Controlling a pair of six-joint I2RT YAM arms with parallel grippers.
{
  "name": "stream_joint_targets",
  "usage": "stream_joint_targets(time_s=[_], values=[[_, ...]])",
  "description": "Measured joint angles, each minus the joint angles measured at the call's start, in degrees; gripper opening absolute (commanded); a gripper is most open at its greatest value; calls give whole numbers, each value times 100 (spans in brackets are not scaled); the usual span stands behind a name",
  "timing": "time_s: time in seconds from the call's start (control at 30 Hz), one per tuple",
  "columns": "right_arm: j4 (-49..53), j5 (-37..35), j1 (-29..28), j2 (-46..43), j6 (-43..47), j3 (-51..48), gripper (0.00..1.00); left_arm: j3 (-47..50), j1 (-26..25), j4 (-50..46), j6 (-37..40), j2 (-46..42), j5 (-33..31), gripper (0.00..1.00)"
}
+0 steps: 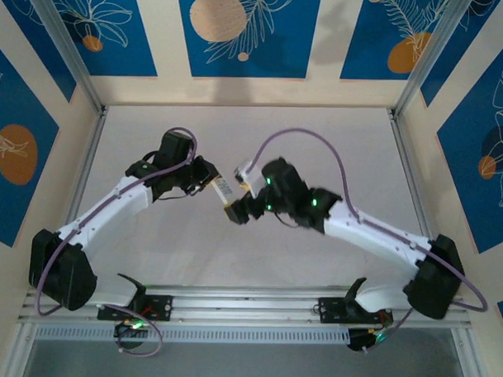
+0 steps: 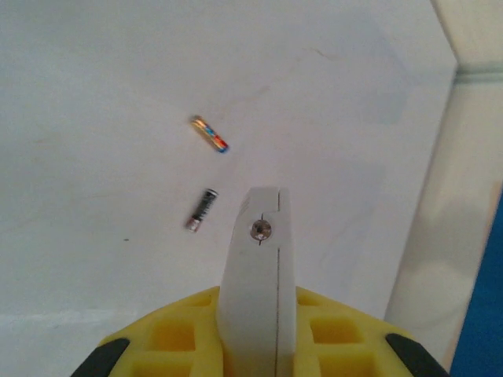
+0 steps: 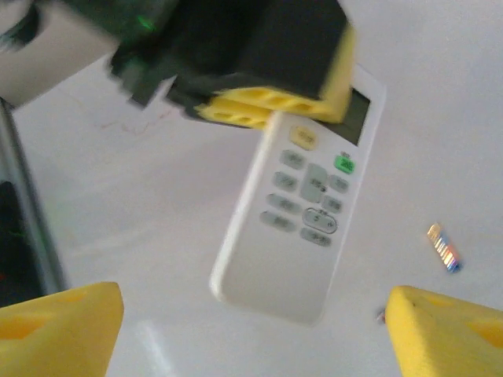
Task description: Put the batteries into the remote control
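The white remote control (image 3: 295, 212) hangs above the table with its button face towards the right wrist camera. My left gripper (image 3: 267, 102) is shut on its display end. In the left wrist view the remote control (image 2: 255, 267) stands edge-on between the yellow fingers (image 2: 177, 326). From above, the remote control (image 1: 223, 187) sits between both grippers. My right gripper (image 3: 255, 349) is open just below its free end, fingers (image 3: 59, 326) wide apart and touching nothing. Two batteries lie on the table: a colourful one (image 2: 209, 133) and a dark one (image 2: 201, 210). The colourful battery (image 3: 443, 247) lies right of the remote.
The white table (image 1: 319, 141) is fenced by metal rails (image 1: 405, 173) and beige walls with blue panels. A side wall (image 2: 440, 236) rises close on the right in the left wrist view. Purple cables (image 1: 311, 137) loop over both arms.
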State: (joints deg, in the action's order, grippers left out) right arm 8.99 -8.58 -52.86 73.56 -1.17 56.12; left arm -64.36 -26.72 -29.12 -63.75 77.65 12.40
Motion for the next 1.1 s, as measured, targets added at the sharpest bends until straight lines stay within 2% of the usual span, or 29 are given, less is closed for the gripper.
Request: stream_joint_targets(time_s=[0.1, 0.2, 0.4, 0.47, 0.5, 0.53, 0.6, 0.63, 0.7, 0.83, 0.9, 1.03, 1.1], values=[[-1506, -616, -463, -44, 1202, -1021, 86, -101, 0, -328, -212, -4, -278, 14], [-2247, -1220, -511, 608, 1996, -1172, 76, -118, 0, -535, -323, -7, -396, 14], [-3165, -1858, -514, 1513, 2833, -918, 40, -118, 0, -627, -455, -59, -529, 15], [-3226, -1891, -546, 1596, 2872, -863, 30, -118, 2, -608, -487, -107, -608, 21], [-3241, -1912, -562, 1598, 2870, -855, 25, -118, 4, -612, -505, -129, -651, 30], [-3239, -1952, -564, 1598, 2806, -824, 21, -116, 9, -610, -511, -146, -673, 43], [-3193, -1993, -527, 1598, 2603, -745, 16, -79, 0, -595, -483, -221, -664, 69], [-3126, -1998, -481, 1591, 2468, -691, 15, -55, -11, -540, -424, -271, -651, 78], [-2817, -1954, -380, 1541, 2061, -557, 14, -26, -15, -343, -302, -400, -680, 88], [-1547, -1464, 26, 1189, 748, -144, 13, 105, -13, 245, 249, -957, -994, 97], [-1045, -907, 457, 905, -144, 50, 13, 249, 83, 621, 415, -1305, -970, 99], [-1161, 470, 1506, 79, -2188, -83, 14, 647, 348, 1770, 385, -1497, -197, 100], [-1384, 901, 1676, -203, -2922, -188, 14, 765, 380, 2275, 341, -1294, 240, 100]])
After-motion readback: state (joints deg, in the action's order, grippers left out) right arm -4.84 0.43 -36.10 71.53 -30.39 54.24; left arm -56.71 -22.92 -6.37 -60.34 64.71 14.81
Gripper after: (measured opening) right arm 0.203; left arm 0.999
